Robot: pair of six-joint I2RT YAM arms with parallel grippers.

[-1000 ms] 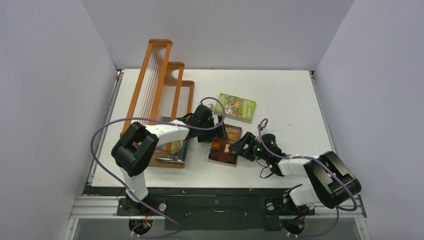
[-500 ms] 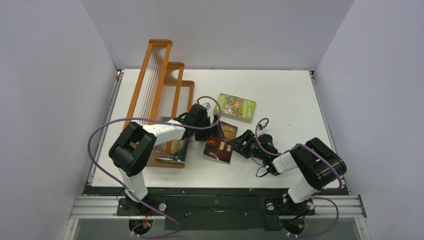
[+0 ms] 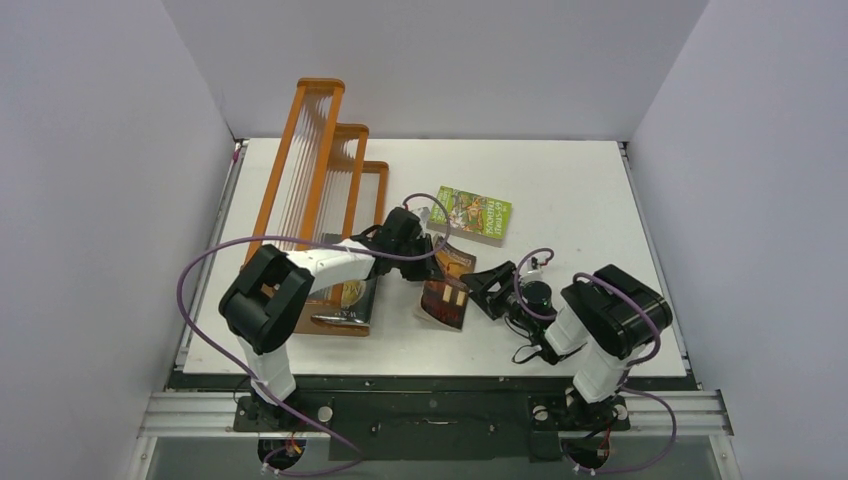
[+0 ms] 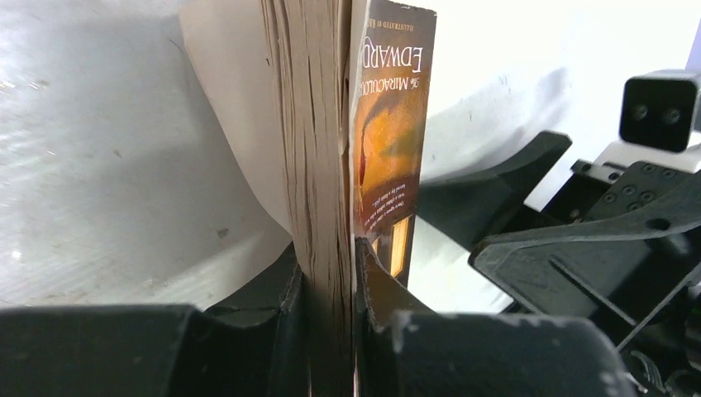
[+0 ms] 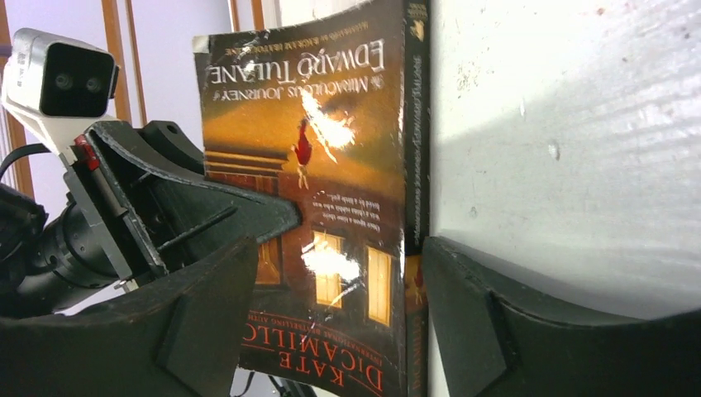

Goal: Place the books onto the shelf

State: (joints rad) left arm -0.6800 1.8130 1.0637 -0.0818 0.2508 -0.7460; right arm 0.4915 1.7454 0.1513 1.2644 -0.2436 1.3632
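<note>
Paperback point(image 4: 388, 124): glossy bowed cover, rough page edges | left gripper point(image 4: 329, 273): clamping it

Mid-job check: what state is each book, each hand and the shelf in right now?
brown-orange book: tipped up, one edge raised.
left hand: shut on its page edge.
right hand: open, fingers either side of that book.
green book: lying flat, untouched.
black book: in the shelf, on its lowest tier.
shelf: upright, lowest tier holds the black book.

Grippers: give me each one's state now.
Left gripper: shut on the brown book.
Right gripper: open, fingers straddling the same book, not gripping it.
</note>
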